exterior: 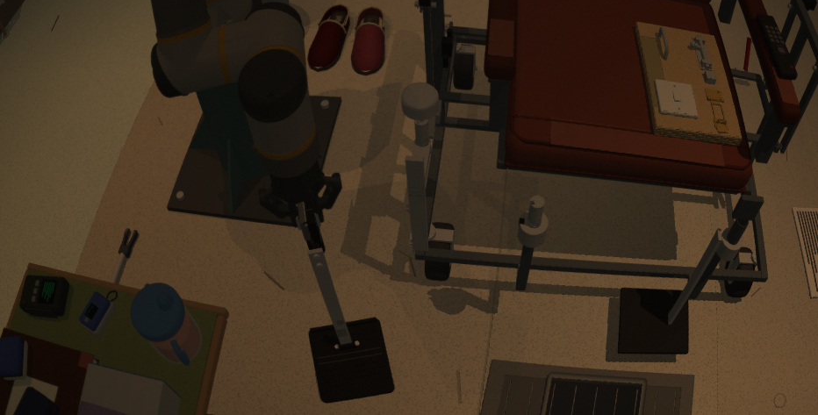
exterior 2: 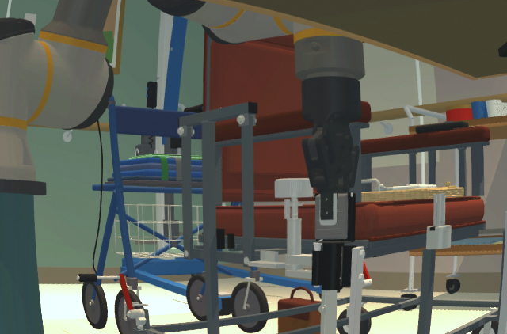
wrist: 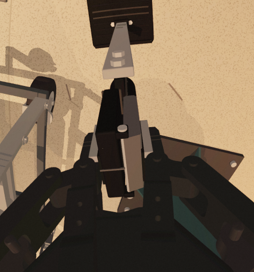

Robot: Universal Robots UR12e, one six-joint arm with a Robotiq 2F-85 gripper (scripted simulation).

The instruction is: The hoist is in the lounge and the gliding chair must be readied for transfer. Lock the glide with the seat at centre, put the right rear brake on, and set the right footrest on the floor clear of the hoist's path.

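The detached footrest (exterior: pixel 337 321) stands well left of the gliding chair (exterior: pixel 606 69), apart from its frame. Its black plate (exterior: pixel 350 358) is down by the floor and its grey stem (exterior: pixel 327 292) slants up toward me. My gripper (exterior: pixel 309 228) (exterior 2: pixel 332 216) (wrist: pixel 120 149) has its fingers clamped on the dark top end of that stem. The chair's other footrest (exterior: pixel 652 321) hangs from the front right post. A grey knob (exterior: pixel 420 101) stands at the chair's left side. A front post socket (exterior: pixel 533 224) is empty.
Behind the chair stand a blue walker (exterior 2: pixel 155 183) and the hoist mast (exterior 2: pixel 174 60). Red slippers (exterior: pixel 349 40) lie near my base plate (exterior: pixel 251 155). A side table (exterior: pixel 108 338) with a jug fills the near left corner. A floor grate (exterior: pixel 589 392) lies before the chair.
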